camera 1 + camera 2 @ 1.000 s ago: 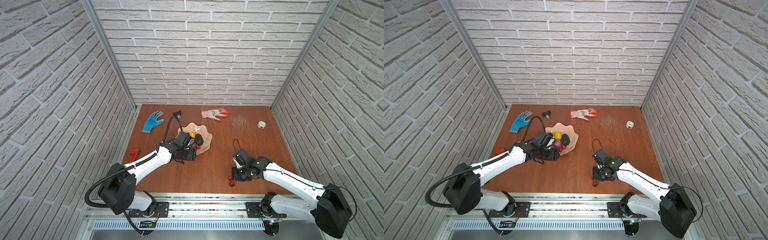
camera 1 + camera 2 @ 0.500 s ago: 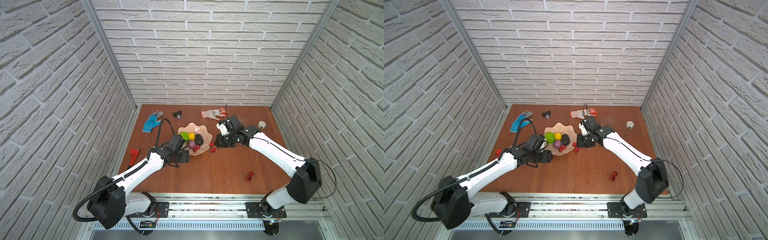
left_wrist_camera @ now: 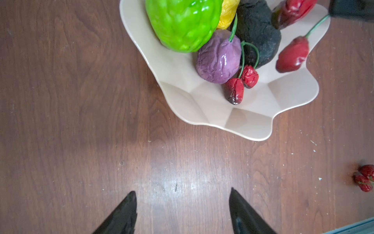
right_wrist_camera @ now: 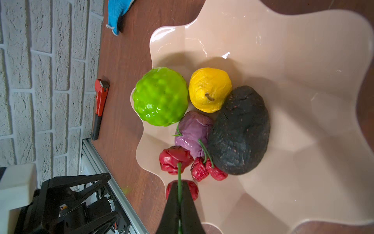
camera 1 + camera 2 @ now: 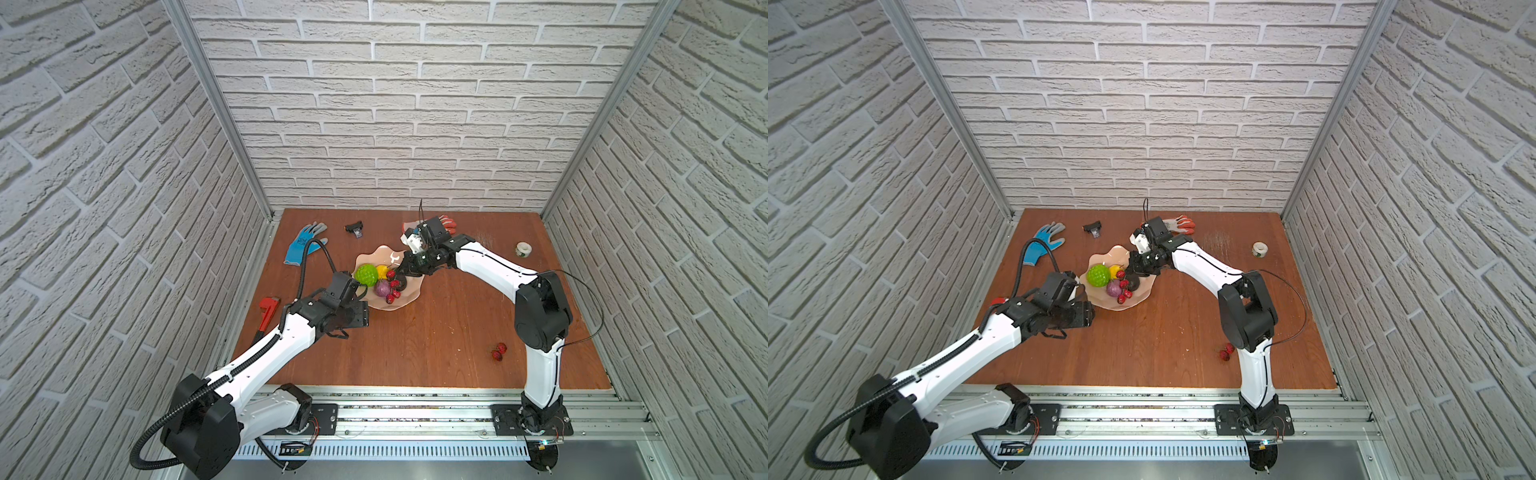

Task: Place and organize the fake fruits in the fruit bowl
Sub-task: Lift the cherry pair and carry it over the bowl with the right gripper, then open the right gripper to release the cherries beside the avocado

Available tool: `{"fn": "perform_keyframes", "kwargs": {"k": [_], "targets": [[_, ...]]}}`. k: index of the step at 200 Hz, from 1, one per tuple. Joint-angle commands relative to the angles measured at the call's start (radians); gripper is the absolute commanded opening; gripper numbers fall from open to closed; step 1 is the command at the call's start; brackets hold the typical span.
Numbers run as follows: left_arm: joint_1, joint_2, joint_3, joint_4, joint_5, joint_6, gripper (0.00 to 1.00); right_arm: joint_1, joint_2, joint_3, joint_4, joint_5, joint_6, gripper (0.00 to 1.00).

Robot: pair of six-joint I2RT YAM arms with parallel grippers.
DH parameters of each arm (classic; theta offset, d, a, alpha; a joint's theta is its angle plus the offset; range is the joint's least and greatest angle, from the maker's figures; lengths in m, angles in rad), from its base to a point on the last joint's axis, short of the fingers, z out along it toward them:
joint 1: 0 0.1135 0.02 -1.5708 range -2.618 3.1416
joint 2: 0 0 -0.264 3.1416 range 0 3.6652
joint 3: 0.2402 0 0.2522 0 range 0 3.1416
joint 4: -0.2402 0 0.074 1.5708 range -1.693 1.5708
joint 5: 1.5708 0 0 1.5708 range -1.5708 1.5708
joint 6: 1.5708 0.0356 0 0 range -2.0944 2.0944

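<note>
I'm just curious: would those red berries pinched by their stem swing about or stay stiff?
Probably swing a little: the right gripper holds the berries only by a thin green stem. Likely light: they are small beside the avocado. Wrinkled skin suggests soft plastic.

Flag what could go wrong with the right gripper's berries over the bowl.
The right gripper pinches only the thin stem of the red berries, over the other fruits in the middle of the fruit bowl; released here, they might roll out. Another berry pair lies on the table near the right arm and could be missed.
</note>
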Motion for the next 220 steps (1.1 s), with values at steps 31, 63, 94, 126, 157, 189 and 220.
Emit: {"fn": "perform_keyframes", "kwargs": {"k": [31,63,94,126,157,189,220], "targets": [[0.013,-0.020,-0.010,-0.015,-0.013,-0.004,0.72,-0.017,0.035,0.029,0.014,-0.030,-0.025,0.06],[0.015,-0.021,-0.005,-0.017,-0.013,-0.004,0.72,-0.035,0.048,0.001,0.008,-0.028,-0.043,0.06],[0.017,-0.020,-0.004,-0.015,-0.014,-0.006,0.72,-0.049,0.040,-0.042,0.016,-0.016,-0.050,0.06],[0.017,-0.009,-0.001,-0.006,-0.008,-0.007,0.72,-0.051,0.048,-0.051,0.003,-0.018,-0.068,0.06],[0.017,-0.004,0.001,-0.006,-0.006,-0.008,0.72,-0.052,0.058,-0.045,-0.005,-0.007,-0.080,0.06],[0.017,-0.009,-0.004,-0.003,-0.006,-0.016,0.72,-0.055,0.053,-0.022,-0.029,0.013,-0.102,0.13],[0.017,-0.009,-0.008,-0.001,-0.005,-0.022,0.72,-0.064,0.050,-0.004,-0.040,0.032,-0.111,0.31]]}}
